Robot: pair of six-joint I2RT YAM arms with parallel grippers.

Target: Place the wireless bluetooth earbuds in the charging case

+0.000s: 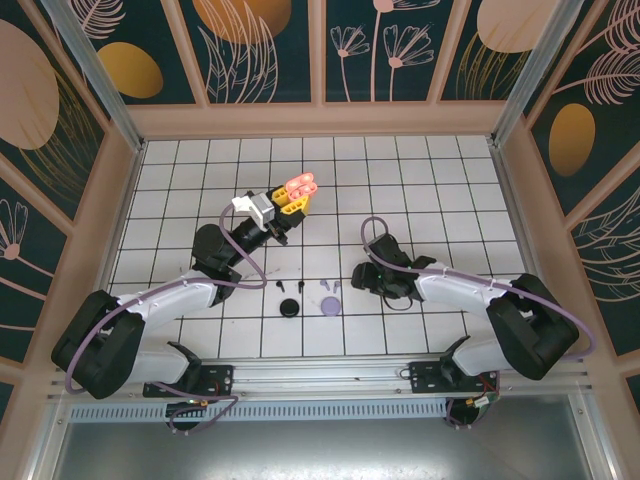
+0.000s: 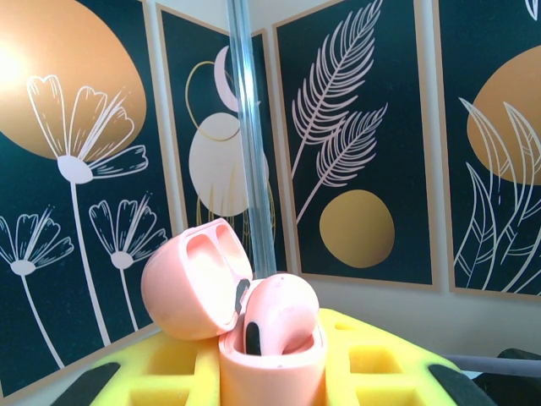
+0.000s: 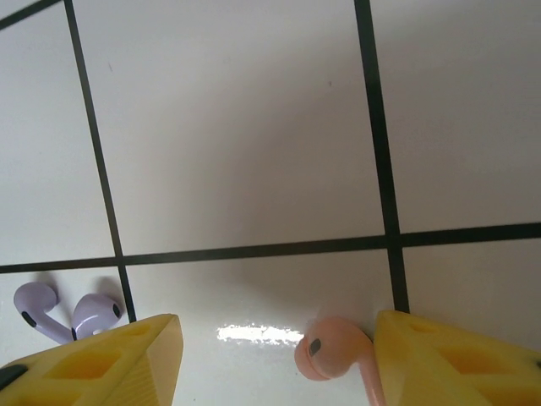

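Left wrist: pink case (image 2: 272, 359) base is cut by the bottom edge. One pink earbud sits in it. Right wrist: pink earbud (image 3: 325, 355) stem runs off the bottom edge beside a yellow finger (image 3: 448, 364), contact unclear. Lilac earbuds (image 3: 95, 311) stems sit hidden behind the other yellow finger (image 3: 110, 368). Top: black earbuds (image 1: 278, 287) lie beside a round black case.

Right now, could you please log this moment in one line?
left gripper: shut on open pink case | right gripper: open around pink earbud

Salmon-pink case (image 2: 270, 376); lilac earbuds (image 3: 95, 311); pink earbud (image 3: 330, 348); white table (image 3: 254, 127), black grid; right claw fingers (image 3: 456, 364) yellow.
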